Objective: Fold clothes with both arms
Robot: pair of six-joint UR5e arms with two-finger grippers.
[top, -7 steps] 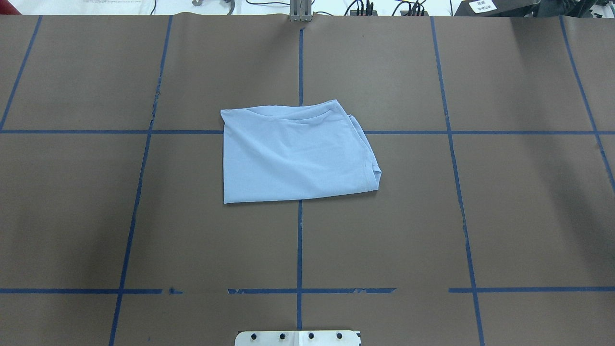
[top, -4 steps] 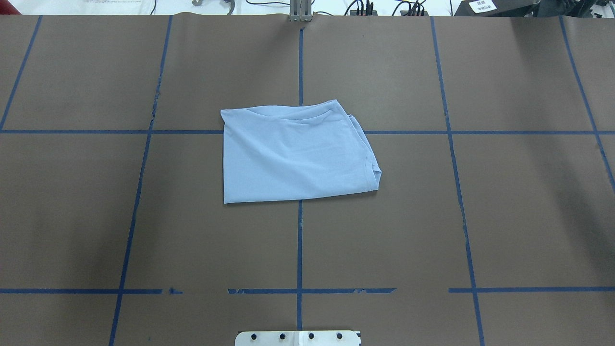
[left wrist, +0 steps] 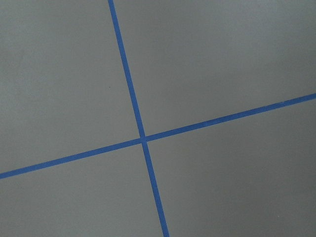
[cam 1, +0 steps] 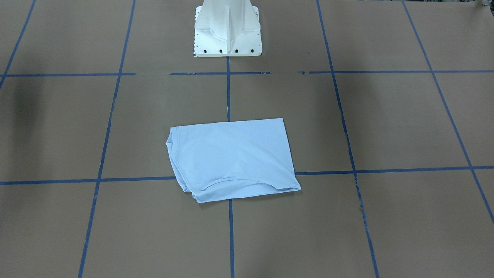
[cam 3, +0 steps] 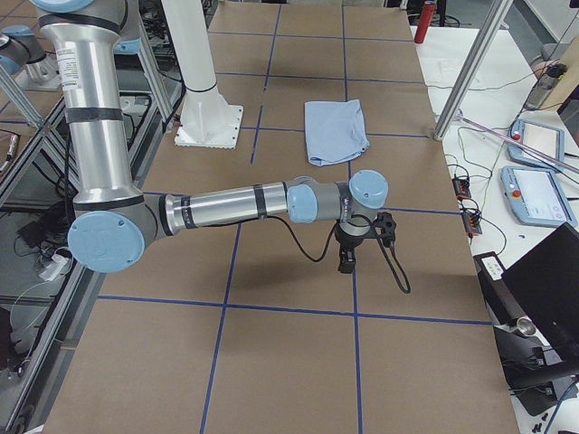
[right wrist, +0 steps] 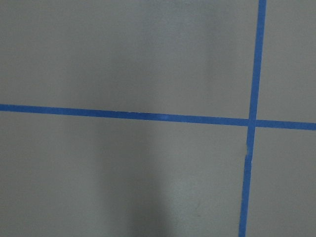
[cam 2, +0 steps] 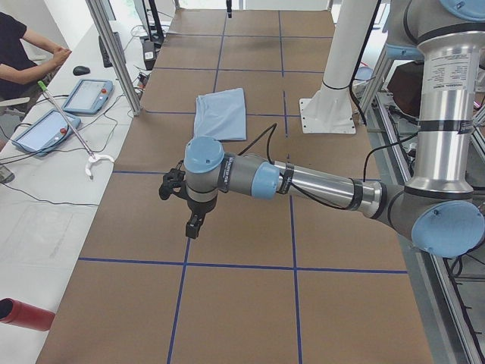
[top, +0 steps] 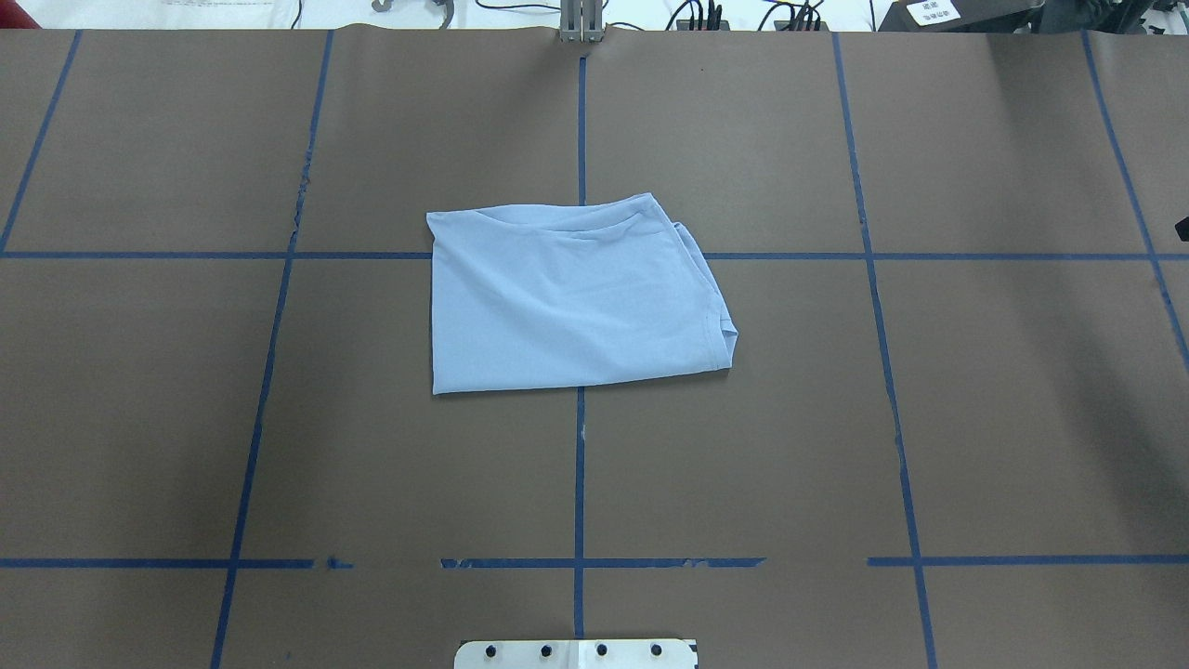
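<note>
The light blue T-shirt (top: 571,297) lies folded into a rough rectangle at the table's middle, its hemmed edge to the right; it also shows in the front view (cam 1: 231,158) and both side views (cam 2: 220,114) (cam 3: 335,131). No label or chest graphic shows. My left gripper (cam 2: 195,226) hangs over bare table far to the shirt's left, pointing down. My right gripper (cam 3: 346,262) hangs over bare table far to its right. Whether either is open or shut, I cannot tell. Both wrist views show only brown paper and blue tape.
The brown table cover carries a blue tape grid (top: 580,465). The white pedestal base (cam 1: 227,34) stands at the robot's side. Aluminium posts (cam 2: 114,53) (cam 3: 470,68), tablets (cam 2: 83,95) and a seated person (cam 2: 23,53) are on the operators' side.
The shirt has not moved. A small dark tip has come into the overhead view at its right edge.
</note>
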